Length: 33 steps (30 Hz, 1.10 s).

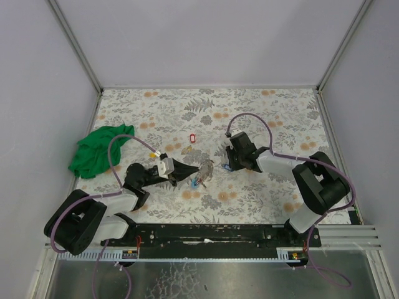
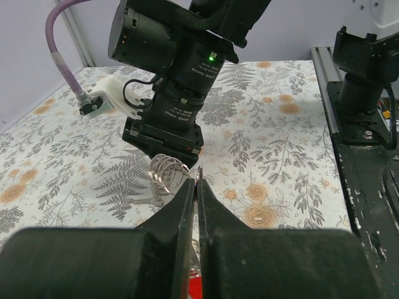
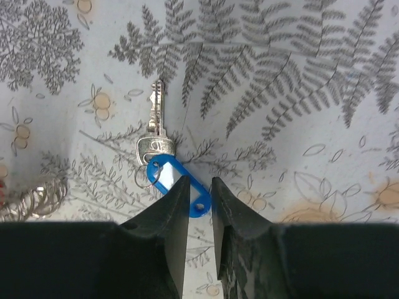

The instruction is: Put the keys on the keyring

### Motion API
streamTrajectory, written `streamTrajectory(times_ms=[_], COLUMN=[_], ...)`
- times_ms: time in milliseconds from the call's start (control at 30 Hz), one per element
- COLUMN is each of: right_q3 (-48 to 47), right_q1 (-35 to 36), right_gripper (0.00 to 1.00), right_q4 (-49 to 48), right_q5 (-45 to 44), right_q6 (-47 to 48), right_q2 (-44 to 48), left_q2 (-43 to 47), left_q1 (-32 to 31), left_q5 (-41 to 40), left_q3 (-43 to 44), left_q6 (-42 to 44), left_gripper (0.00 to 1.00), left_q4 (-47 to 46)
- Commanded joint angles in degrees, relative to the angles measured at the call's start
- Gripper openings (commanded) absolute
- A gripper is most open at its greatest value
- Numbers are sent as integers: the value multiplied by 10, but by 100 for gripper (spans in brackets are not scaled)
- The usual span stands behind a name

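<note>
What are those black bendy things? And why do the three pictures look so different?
They are two robot arms, the left arm and the right arm, bolted to a flowery table. One picture comes from a camera high above. The other two come from little cameras on each arm's wrist, looking past its two fingers.

On the table lie a green cloth, a key with a red tag, and a silver key with a blue tag.

The left fingers are shut and seem to pinch a shiny coiled keyring. The right fingers stand on either side of the blue tag; I can't tell whether they grip it yet.
</note>
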<state>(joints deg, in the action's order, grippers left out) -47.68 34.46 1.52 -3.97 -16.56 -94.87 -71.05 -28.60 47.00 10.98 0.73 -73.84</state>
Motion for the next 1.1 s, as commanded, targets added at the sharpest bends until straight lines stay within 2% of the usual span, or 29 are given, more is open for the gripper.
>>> streamTrajectory(times_ms=[0,133,433,567,733,1067], right_q3=[30,44,31,6,-13,-32], right_q1=[13,38,39,39,39,39], right_gripper=[27,31,44,44,44,36], right_q4=[25,24,46,54,55,55], right_q5=[50,67,83,98,99,156], right_q6=[-42,-34,133,188,270,474], right_q2=[31,65,133,117,88,52], left_q2=[5,2,35,60,51,44], left_q1=[-5,-4,0,4,5,8], left_q5=[25,29,19,-23,-39,-93], left_q3=[-14,-13,-10,-11,-7,-10], left_q6=[-3,3,26,32,32,29], left_gripper=[0,0,0,0,0,0], left_q4=[-38,-29,17,40,44,44])
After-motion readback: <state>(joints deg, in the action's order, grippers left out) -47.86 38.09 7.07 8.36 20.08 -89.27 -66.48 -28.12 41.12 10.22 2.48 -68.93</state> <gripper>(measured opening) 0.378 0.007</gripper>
